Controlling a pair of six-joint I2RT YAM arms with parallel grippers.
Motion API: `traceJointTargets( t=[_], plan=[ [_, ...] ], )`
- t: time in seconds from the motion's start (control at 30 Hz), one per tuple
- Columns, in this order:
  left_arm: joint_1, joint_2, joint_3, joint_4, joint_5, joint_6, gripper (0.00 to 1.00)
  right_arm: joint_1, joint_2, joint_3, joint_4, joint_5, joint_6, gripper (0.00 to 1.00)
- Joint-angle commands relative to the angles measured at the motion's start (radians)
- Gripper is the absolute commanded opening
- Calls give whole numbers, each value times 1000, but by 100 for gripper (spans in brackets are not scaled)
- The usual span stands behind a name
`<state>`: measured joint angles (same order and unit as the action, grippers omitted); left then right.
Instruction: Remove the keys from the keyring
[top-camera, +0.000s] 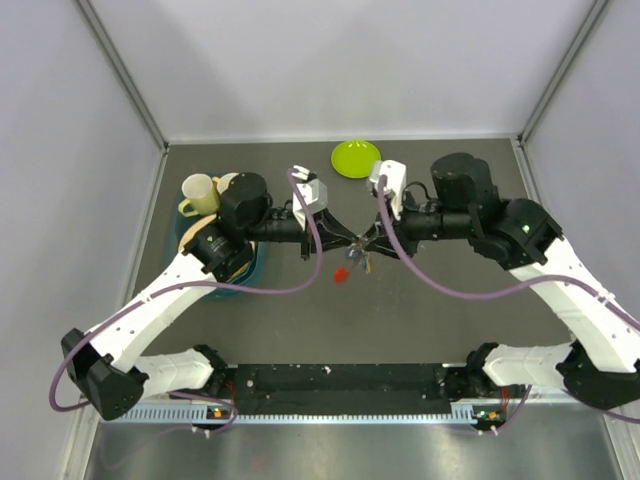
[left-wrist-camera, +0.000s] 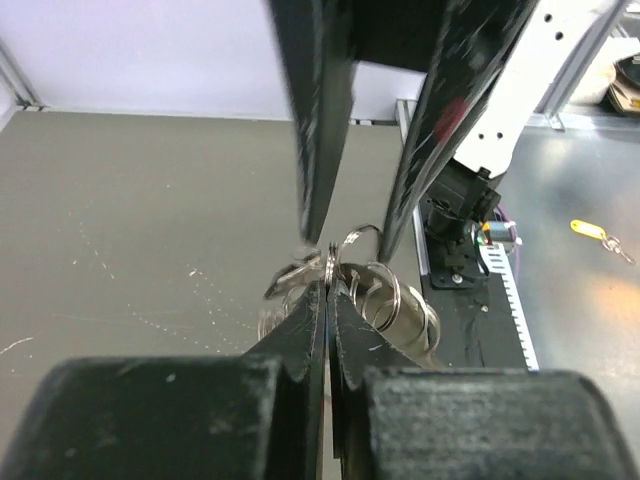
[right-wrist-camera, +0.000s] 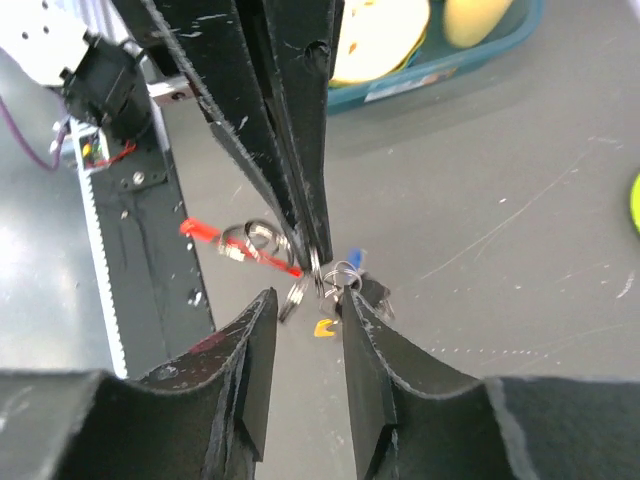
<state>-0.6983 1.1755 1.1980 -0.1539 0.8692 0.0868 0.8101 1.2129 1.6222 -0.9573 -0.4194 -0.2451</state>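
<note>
Left gripper (left-wrist-camera: 328, 290) clamps the keyring (right-wrist-camera: 316, 276); right gripper (right-wrist-camera: 306, 300) stands open. Thin wire may slip, dropping the attached keys (right-wrist-camera: 203, 231).

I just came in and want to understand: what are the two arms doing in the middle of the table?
The two arms meet in the middle. The left gripper is shut on the keyring. The right gripper has its jaws open on either side of it. The keys, one red-tagged and one blue-tagged, hang beside the ring and look attached to it.
</note>
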Motion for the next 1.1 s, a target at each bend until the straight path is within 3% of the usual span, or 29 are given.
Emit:
traceJointTargets(
  t=[0.0, 0.17, 0.33, 0.53, 0.7, 1.07],
  plan=[
    [39, -59, -92, 444, 17, -225, 0, 8, -162, -88, 201, 96, 133, 34],
    [40, -60, -176, 766, 56, -399, 0, 8, -375, -334, 540, 226, 230, 32],
    [42, -27, -204, 1037, 90, -583, 0, 9, -461, -478, 703, 200, 199, 30],
    [42, -17, -219, 1180, 96, -703, 0, 6, -472, -532, 798, 211, 107, 32],
    [43, 16, -218, 1364, 97, -838, 0, 8, -466, -553, 899, 97, 76, 35],
    [42, 47, -196, 1450, 120, -938, 0, 8, -496, -568, 950, -96, 96, 38]
  ],
)
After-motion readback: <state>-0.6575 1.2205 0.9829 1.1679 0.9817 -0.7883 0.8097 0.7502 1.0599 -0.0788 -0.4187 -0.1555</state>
